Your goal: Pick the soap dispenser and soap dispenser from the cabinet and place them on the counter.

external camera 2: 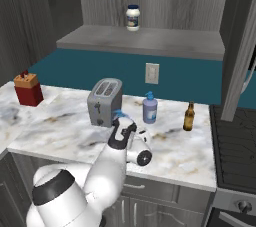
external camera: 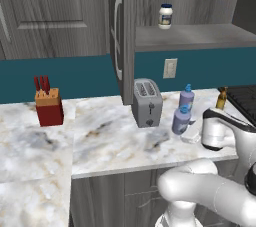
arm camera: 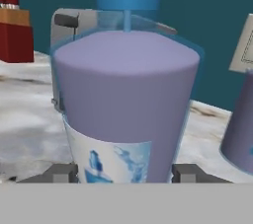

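Two soap dispensers stood upright on the counter beside the toaster; your gripper straddled the nearer soap dispenser (jaws wide, flanking its base; contact could not be judged).

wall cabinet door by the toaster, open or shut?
Open. The cabinet door stands edge-on, swung out over the counter, and the shelf behind it is exposed, with a white jar standing on it.

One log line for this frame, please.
near lavender plastic soap dispenser: upright on marbled stone counter | jaws: flanking it, grip unclear | second lavender dispenser: on counter beside it
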